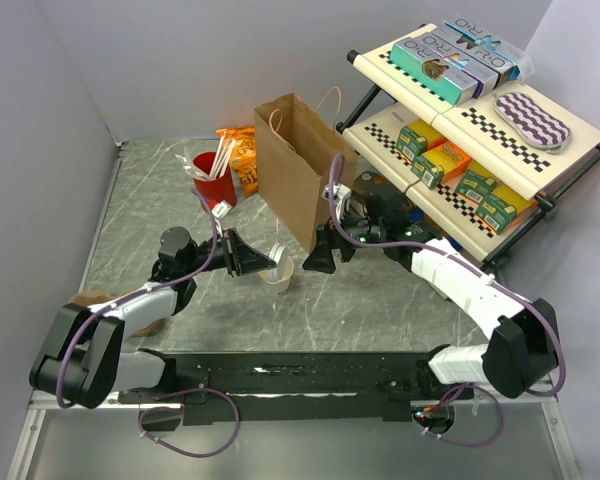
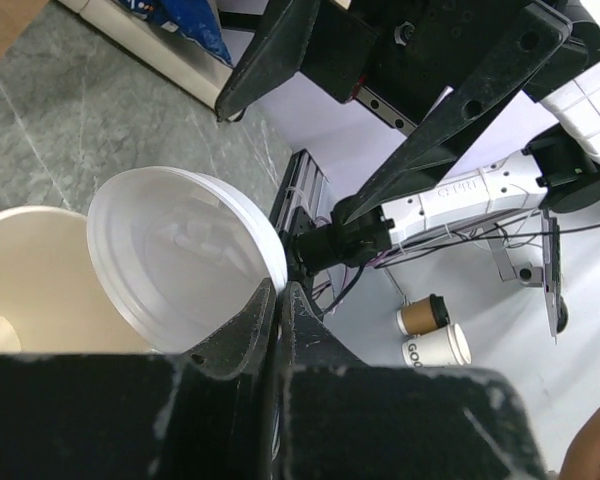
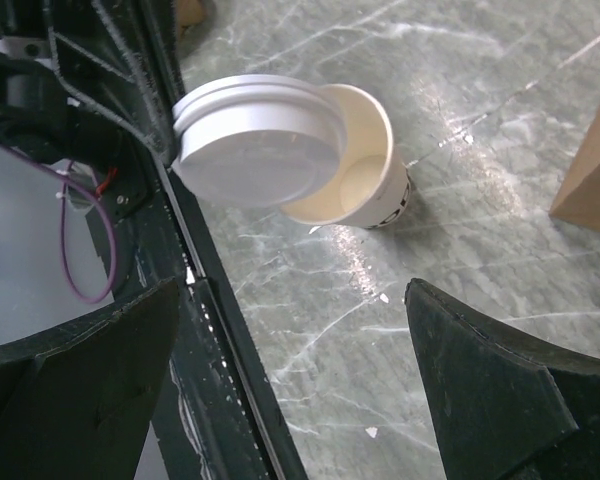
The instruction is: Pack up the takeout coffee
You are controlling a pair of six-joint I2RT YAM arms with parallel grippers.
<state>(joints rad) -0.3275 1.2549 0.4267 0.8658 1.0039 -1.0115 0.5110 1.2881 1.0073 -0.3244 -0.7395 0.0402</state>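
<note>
Pinching the white lid point(image 3: 258, 140) over the open cup point(image 3: 368, 175) near the brown bag point(image 1: 295, 170), left gripper point(image 2: 278, 292) clamps its rim; right gripper point(image 3: 292, 290) gapes wide.

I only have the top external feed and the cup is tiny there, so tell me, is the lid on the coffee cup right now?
Observer: No. On the left wrist camera the left pincer grips the lid by its rim, tilted and not seated on the open cup.
Operator: Anything inside the cup?
Observer: The right wrist camera looks into it. It appears empty, with the bare bottom showing.
Operator: And the right pincer?
Observer: The right pincer is open, nothing between its jaws, above the table.
</note>
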